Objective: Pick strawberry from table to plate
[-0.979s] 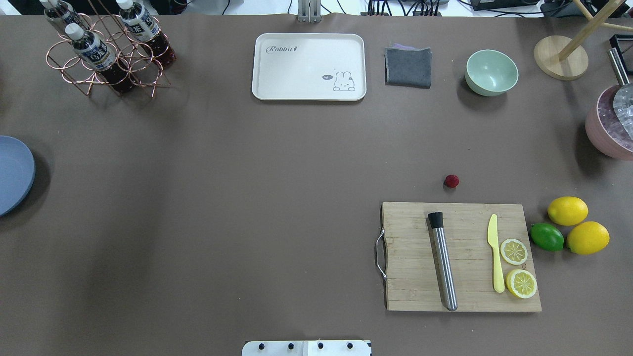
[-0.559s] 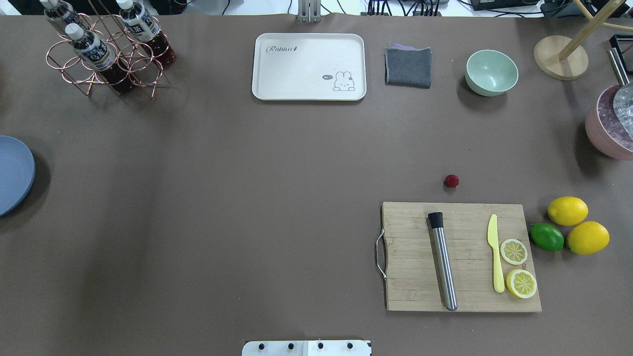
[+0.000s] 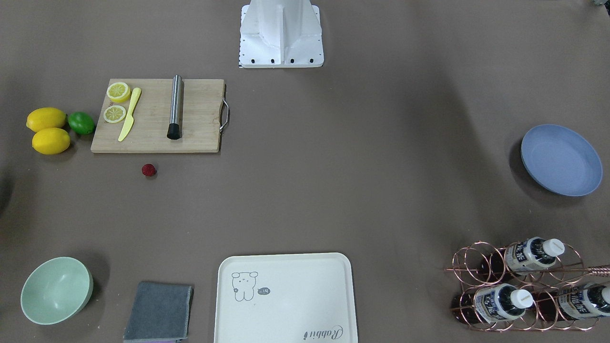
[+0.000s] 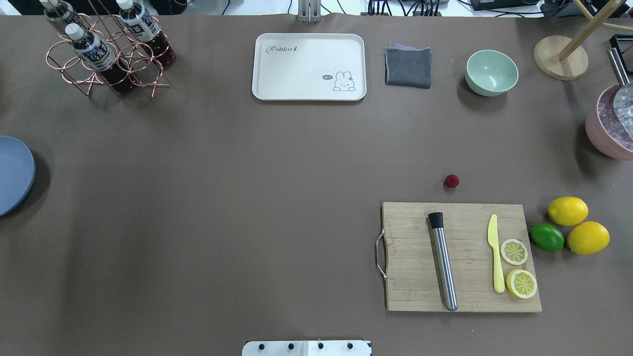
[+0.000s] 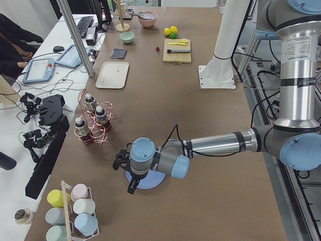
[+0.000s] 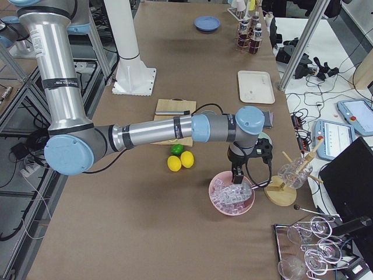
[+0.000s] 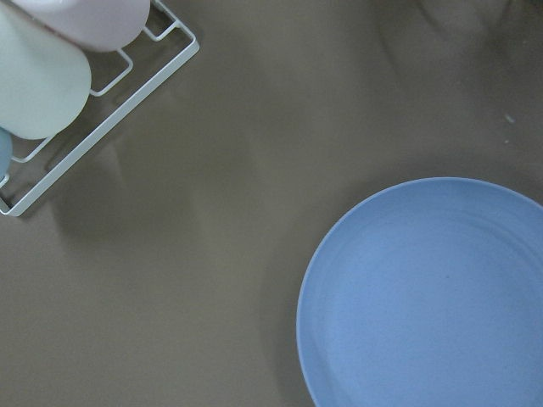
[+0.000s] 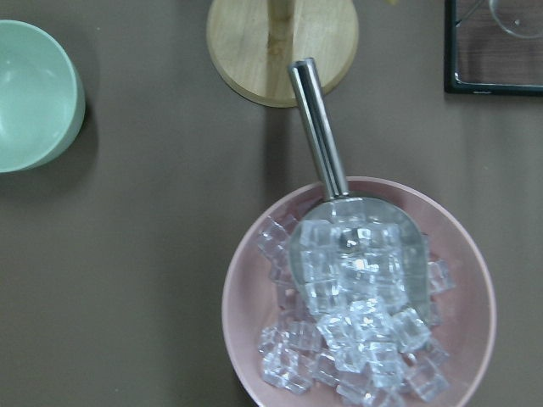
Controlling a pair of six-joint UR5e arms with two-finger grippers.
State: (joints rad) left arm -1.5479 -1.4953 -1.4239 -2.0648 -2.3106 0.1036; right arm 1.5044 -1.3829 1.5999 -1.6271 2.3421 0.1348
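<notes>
The strawberry (image 4: 451, 181), tiny and dark red, lies on the table (image 4: 247, 198) just beyond the cutting board's far edge; the front view shows the strawberry (image 3: 149, 169) too. The blue-grey plate (image 4: 14, 173) sits at the table's far left edge with nothing on it, and the left wrist view looks straight down on the plate (image 7: 433, 297). My left gripper (image 5: 131, 186) hangs over the plate (image 5: 150, 182). My right gripper (image 6: 236, 174) hovers above a pink ice bowl, far from the berry. Neither gripper shows in the wrist views, so I cannot tell how their jaws stand.
A wooden cutting board (image 4: 420, 287) carries a steel muddler, a yellow knife and two lemon slices. Two lemons and a lime (image 4: 546, 237) lie to its right. A pink bowl of ice (image 8: 254, 305), green bowl (image 4: 491, 72), grey cloth (image 4: 408, 66), cream tray (image 4: 277, 74) and bottle rack (image 4: 106, 47) line the far side.
</notes>
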